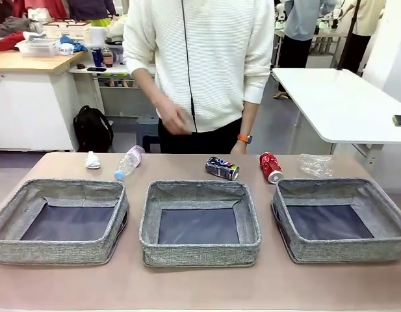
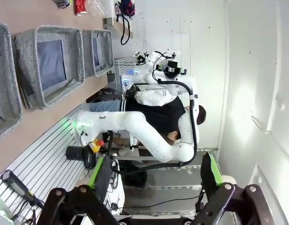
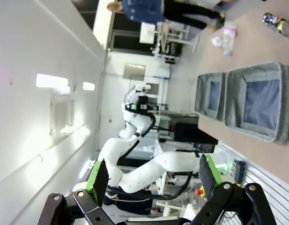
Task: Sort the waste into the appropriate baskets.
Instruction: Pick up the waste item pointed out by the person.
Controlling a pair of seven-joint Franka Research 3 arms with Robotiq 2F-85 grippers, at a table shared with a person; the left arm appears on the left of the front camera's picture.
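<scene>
1. A white ribbed sweater [image 1: 213, 58] is worn by the person, with a thin black cord [image 1: 186, 52] down its front
2. An orange wristband [image 1: 244, 138] and dark trousers [image 1: 206, 142] are also worn
3. The left gripper [image 2: 156, 161] and right gripper [image 3: 152, 164] are built of black bolted links faced with green pads [image 2: 98, 173]
4. The right arm [image 2: 135, 124] is cased in glossy white, with black cables [image 2: 194, 119] looped along it

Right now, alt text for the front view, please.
Three empty grey baskets sit in a row on a table. Behind them lie a tissue wad, plastic bottle, dark can, red can and clear bag; a person stands beyond.
</scene>
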